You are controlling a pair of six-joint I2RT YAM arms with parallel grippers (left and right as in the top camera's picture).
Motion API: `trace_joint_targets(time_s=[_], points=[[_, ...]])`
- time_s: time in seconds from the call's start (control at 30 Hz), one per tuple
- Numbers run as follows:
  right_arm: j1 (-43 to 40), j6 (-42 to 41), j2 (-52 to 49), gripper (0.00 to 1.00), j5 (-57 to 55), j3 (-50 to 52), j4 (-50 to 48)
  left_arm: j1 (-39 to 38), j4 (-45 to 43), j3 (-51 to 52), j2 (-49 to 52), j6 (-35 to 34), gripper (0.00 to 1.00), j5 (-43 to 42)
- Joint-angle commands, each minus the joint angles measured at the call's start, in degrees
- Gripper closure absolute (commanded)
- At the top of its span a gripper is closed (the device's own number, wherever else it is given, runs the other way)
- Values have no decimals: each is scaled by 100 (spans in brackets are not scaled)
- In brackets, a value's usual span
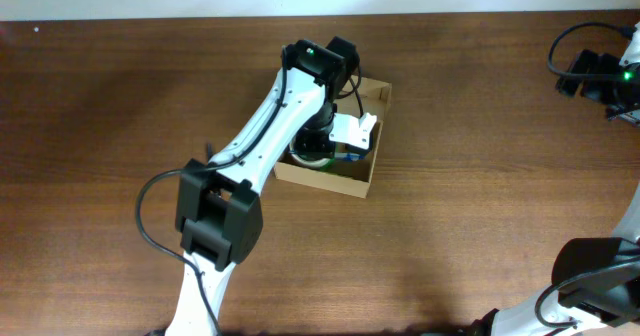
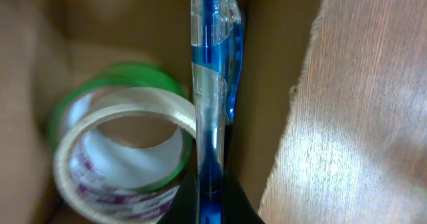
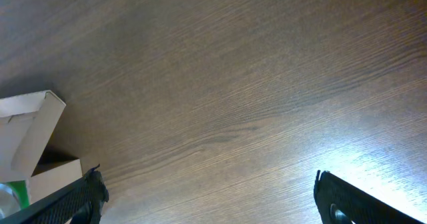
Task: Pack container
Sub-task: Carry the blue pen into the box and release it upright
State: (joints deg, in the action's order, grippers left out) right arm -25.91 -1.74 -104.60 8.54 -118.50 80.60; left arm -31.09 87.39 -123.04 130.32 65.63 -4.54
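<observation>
a: what colour is the table [image 1: 480, 176]?
b: dark brown, with fine wood grain. the container [image 1: 330, 180] at centre frame is plain tan
a: and in the left wrist view?
b: lower left, a cream tape roll [image 2: 133, 99] with purple print on its white core, a green roll [image 2: 140, 74] behind, and mid-frame a clear pen [image 2: 203, 117] with blue ink

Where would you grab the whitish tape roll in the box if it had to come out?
Pinch its ring wall from above, one finger in the core, one outside: the whitish tape roll lies on the green roll with its open core facing the opening of the container. Choose the arc away from the pen that the left gripper holds beside it.
</observation>
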Motion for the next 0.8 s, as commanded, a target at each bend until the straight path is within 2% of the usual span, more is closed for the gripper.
trace_joint_targets(time_s=[0.0, 0.37, 0.4, 0.43, 0.5, 0.67, 0.77], points=[[2, -48, -44, 1, 50, 20, -4, 42, 74, 39, 190, 173, 99, -170], [2, -48, -44, 1, 52, 20, -4, 50, 131, 151, 275, 173, 98, -361], [2, -48, -44, 1, 50, 20, -4, 46, 114, 151, 275, 170, 95, -361], [2, -48, -44, 1, 52, 20, -4, 44, 116, 151, 271, 162, 81, -358], [2, -48, -44, 1, 52, 20, -4, 46, 109, 151, 225, 85, 69, -363], [2, -48, -44, 1, 52, 20, -4, 22, -7, 151, -271, -142, 68, -363], [2, -48, -44, 1, 52, 20, -4, 20, -162, 151, -890, -413, 63, -363]])
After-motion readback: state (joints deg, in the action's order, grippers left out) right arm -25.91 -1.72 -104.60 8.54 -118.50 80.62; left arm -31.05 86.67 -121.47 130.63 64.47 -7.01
